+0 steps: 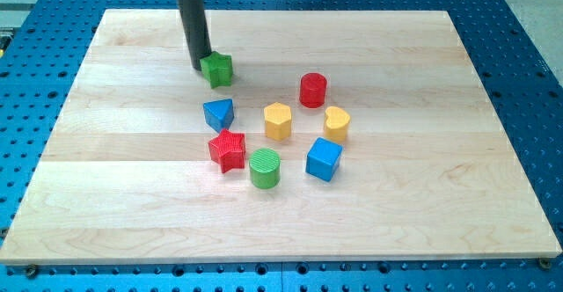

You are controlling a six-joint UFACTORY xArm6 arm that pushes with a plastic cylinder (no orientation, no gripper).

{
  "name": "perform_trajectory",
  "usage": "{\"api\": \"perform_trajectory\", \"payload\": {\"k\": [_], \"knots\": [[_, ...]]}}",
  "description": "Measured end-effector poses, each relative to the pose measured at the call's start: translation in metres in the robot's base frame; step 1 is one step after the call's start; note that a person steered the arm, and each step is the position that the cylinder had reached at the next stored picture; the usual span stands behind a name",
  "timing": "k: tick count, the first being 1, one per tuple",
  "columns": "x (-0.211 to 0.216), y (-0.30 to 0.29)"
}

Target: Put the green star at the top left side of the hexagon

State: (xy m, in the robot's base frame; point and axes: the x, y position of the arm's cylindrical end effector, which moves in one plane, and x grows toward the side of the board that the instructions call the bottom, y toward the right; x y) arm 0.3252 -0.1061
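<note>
The green star (218, 69) lies on the wooden board (132, 178) in its upper left part. My tip (201, 67) is at the star's left side, touching or almost touching it. The yellow hexagon (277, 121) stands near the board's middle, below and to the right of the star. The star is up and to the left of the hexagon, about a block's width away from it.
A blue triangle (219, 113) sits between the star and the hexagon, to the hexagon's left. A red cylinder (312, 90), yellow heart (336, 124), blue cube (323, 158), green cylinder (264, 168) and red star (228, 149) surround the hexagon.
</note>
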Motion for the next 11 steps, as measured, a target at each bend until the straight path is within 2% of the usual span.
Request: {"api": "perform_trajectory", "payload": {"k": [2,3,5,6,7,11], "knots": [[0.004,0.039],[-0.013,0.053],[-0.006,0.002],[0.018,0.024],[0.026,0.046],[0.027,0.068]]}}
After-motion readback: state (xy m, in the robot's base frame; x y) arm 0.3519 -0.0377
